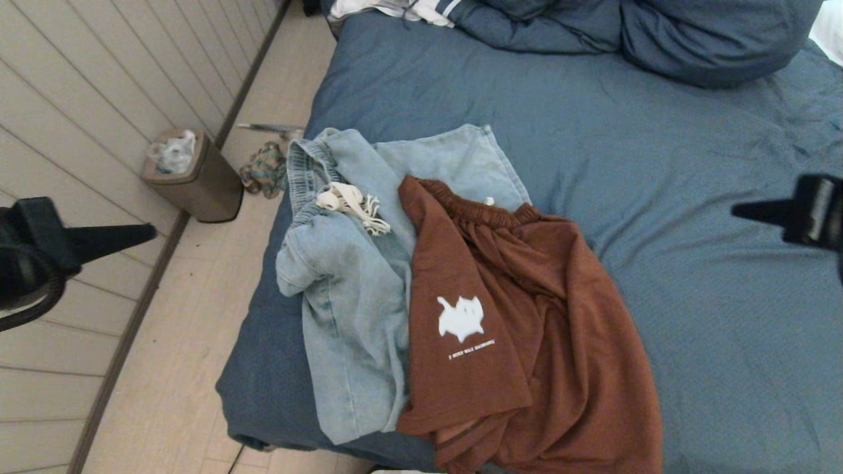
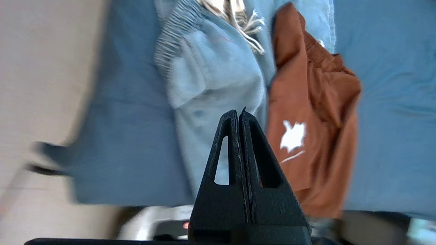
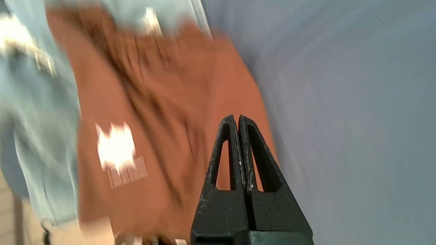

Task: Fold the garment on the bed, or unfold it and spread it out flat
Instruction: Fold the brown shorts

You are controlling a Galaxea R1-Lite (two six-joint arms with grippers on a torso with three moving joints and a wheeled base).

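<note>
Between the left claw (image 1: pixel 148 232) and right claw (image 1: pixel 741 210), both pressed together and empty, rust-brown shorts (image 1: pixel 527 316) overlap pale denim shorts (image 1: pixel 349 289) on the bed (image 1: pixel 691 164).

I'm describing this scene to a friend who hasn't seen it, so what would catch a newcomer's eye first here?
First, the rust-brown shorts with a white cat print, crumpled at the near edge of the slate-blue bed and overlapping light-blue denim shorts on their left. Next, the two black arms flanking the pile: the left end effector over the floor, the right end effector over bare bed cover, both shut and empty.
</note>
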